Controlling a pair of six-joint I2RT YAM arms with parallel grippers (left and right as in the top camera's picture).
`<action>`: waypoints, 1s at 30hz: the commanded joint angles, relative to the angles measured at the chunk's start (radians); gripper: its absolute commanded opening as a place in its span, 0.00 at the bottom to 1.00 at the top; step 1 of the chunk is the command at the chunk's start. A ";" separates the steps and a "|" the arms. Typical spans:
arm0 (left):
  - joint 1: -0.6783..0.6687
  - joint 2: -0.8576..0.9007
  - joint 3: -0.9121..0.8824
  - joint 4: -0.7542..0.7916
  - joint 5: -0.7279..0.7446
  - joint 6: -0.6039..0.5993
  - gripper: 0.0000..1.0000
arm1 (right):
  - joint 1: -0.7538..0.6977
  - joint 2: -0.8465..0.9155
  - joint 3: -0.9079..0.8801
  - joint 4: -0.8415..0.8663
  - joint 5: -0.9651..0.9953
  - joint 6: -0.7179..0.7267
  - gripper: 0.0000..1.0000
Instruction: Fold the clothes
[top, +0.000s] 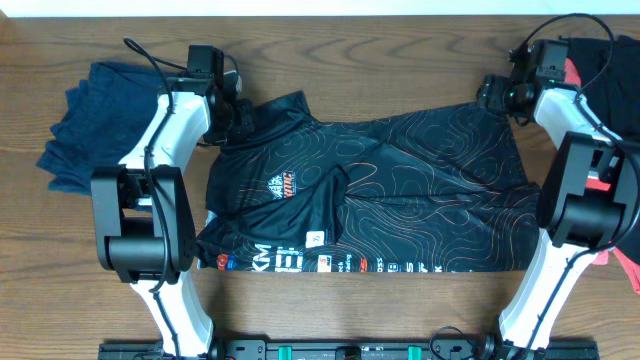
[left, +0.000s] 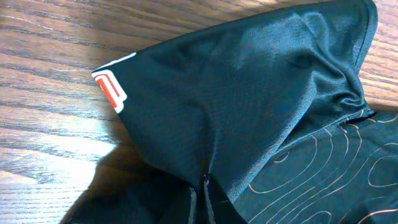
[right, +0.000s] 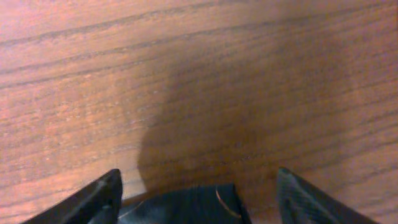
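A black jersey (top: 400, 190) with thin orange contour lines lies spread across the middle of the table. My left gripper (top: 240, 112) is shut on its fabric near the upper left sleeve. In the left wrist view the cloth bunches into the closed jaws (left: 205, 190), and the sleeve cuff with its red and white logo (left: 111, 89) is lifted off the wood. My right gripper (top: 495, 92) stands open at the jersey's top right corner. That corner (right: 186, 205) lies between the two fingers (right: 102, 199), and neither finger touches it.
A plain navy garment (top: 85, 125) lies crumpled at the far left. More black and coral-red clothes (top: 610, 60) are piled at the right edge, with a coral piece (top: 628, 268) lower down. Both arm bases stand at the front edge.
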 joint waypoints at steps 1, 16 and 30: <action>0.000 -0.006 0.005 -0.003 0.005 -0.013 0.06 | 0.011 0.025 0.015 0.005 0.011 0.029 0.67; 0.000 -0.006 0.005 -0.004 0.005 -0.013 0.06 | 0.011 0.031 0.015 -0.008 0.073 0.071 0.15; 0.001 -0.013 0.005 -0.019 0.006 -0.013 0.06 | 0.011 0.015 0.016 -0.092 0.134 0.089 0.01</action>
